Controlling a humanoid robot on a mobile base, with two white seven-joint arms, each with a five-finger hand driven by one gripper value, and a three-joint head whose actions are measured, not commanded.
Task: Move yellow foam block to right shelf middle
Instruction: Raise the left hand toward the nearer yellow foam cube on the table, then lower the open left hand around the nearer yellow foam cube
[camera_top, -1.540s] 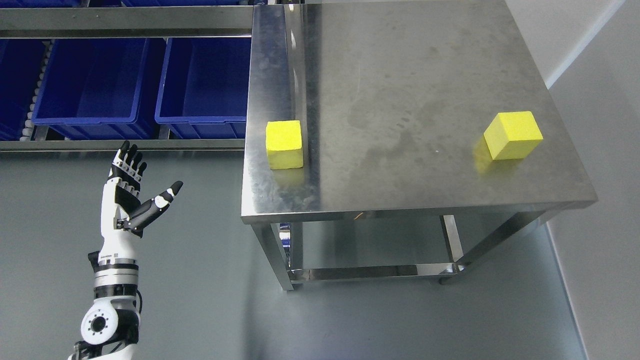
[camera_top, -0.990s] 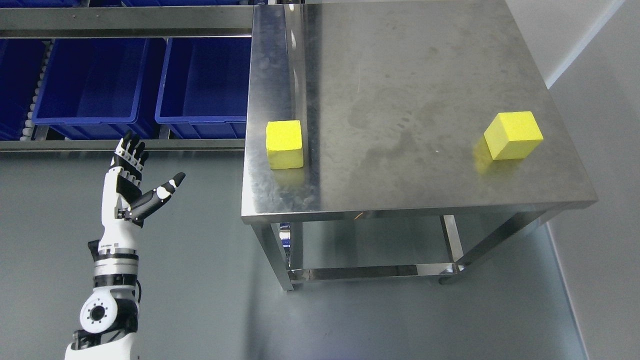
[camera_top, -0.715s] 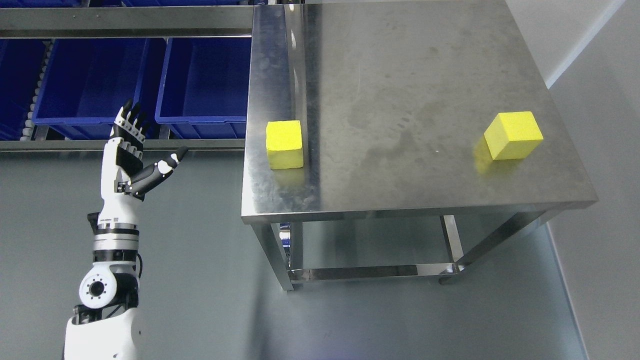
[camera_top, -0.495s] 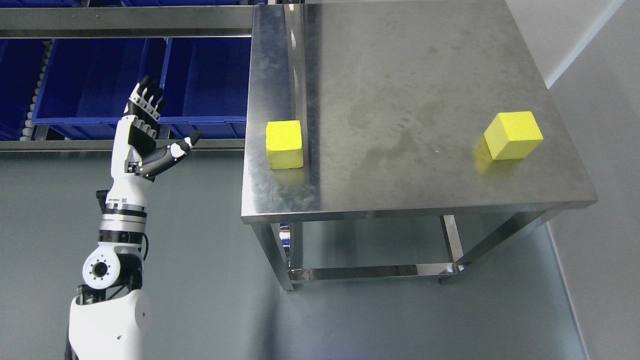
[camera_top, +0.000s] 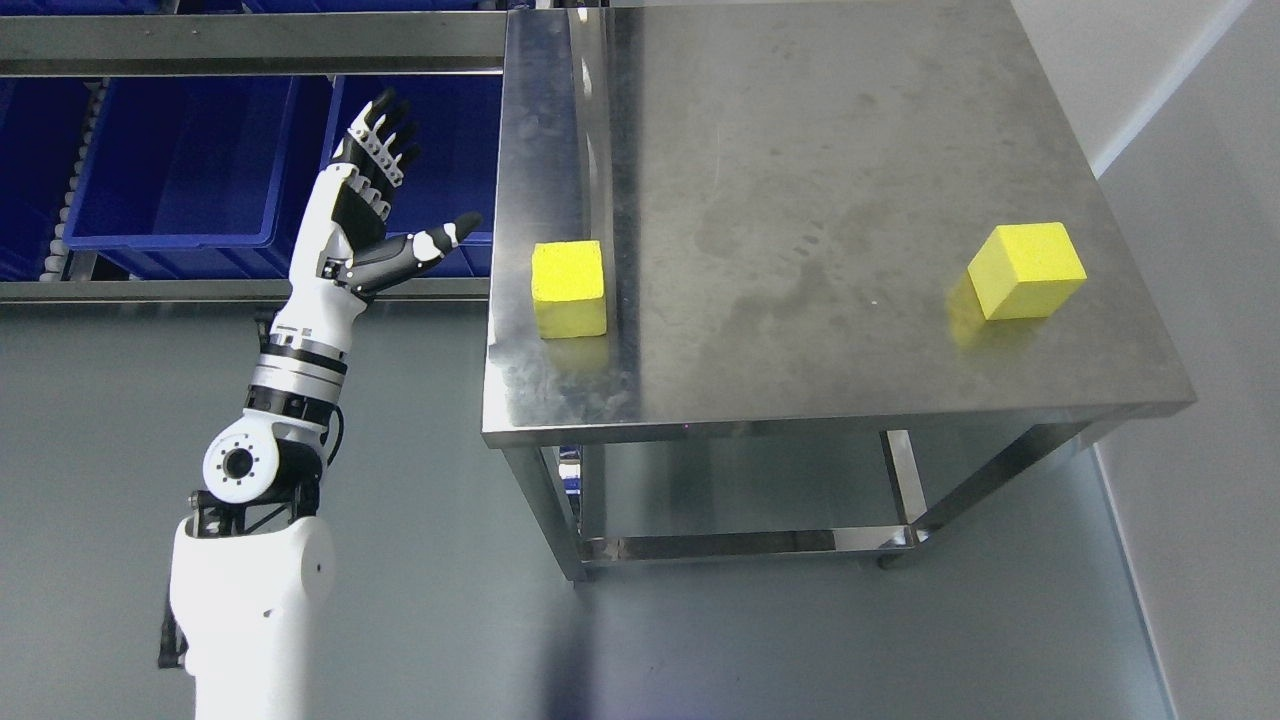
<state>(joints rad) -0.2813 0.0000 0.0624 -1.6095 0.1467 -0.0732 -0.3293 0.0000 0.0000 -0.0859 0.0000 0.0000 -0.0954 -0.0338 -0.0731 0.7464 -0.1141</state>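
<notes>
1. The yellow foam block (camera_top: 569, 288) is sitting near the left edge of the steel surface (camera_top: 800, 150), toward its near side, upright and resting flat.
2. A second yellow block (camera_top: 1026, 270) is lying well apart from it, close to the right edge of the surface and turned at a slight angle.
3. Nothing is standing between the two blocks; only stains and smears are showing on the bare metal there.
4. The left hand (camera_top: 375, 215) is hovering just left of the surface's edge, near the first block but not touching it, with its fingers (camera_top: 385, 135) spread wide and the thumb pointing toward the block; it is holding nothing.
5. Behind the hand, two blue bins (camera_top: 180, 160) are sitting side by side on a metal rack (camera_top: 250, 45) to the left of the surface, with part of a third showing at the far left edge.
6. Counting: two yellow blocks, one hand in view, two full bins.
7. Compared with half a second ago, the left hand is now reaching farther away and more to the right, closing the gap to the block, while both blocks are staying exactly where they were.
</notes>
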